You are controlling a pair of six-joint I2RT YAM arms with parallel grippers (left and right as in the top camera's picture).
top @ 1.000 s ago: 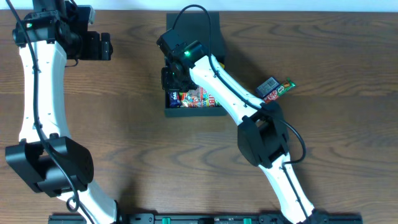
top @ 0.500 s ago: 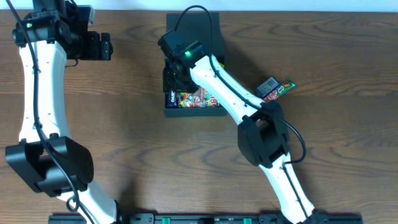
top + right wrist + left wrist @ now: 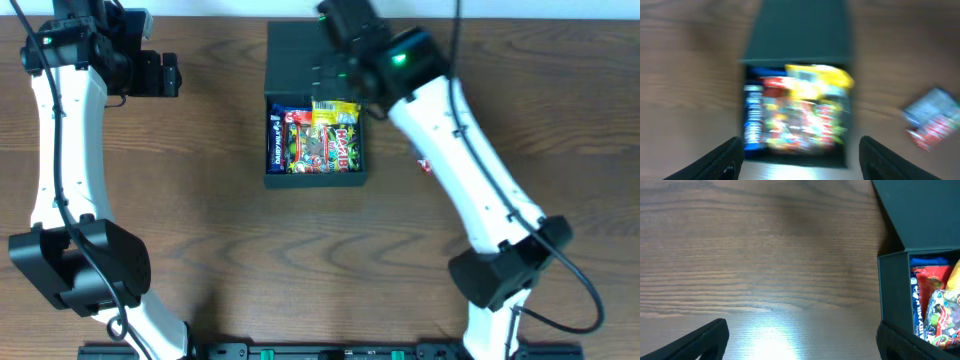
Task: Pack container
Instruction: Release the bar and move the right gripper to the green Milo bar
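Note:
The container (image 3: 274,181) is a dark box on the wooden table, with its flap lid (image 3: 293,58) laid open at the far side. It holds a blue packet (image 3: 275,140), colourful snack packets (image 3: 322,148) and a yellow packet (image 3: 335,112) on top. My right gripper (image 3: 338,62) hangs high over the lid and the box's far edge. In the blurred right wrist view it (image 3: 802,161) is open and empty above the container (image 3: 795,159). My left gripper (image 3: 160,75) is open at the far left, with the container well to its right.
Loose snack packets (image 3: 932,120) lie on the table to the right of the container. In the overhead view only a red corner (image 3: 422,163) of them shows from under my right arm. The left arm stands along the table's left side.
My right gripper has risen out of the container and opened. A yellow packet now lies on top of the others. The right arm has swung up and away. The left arm has not moved.

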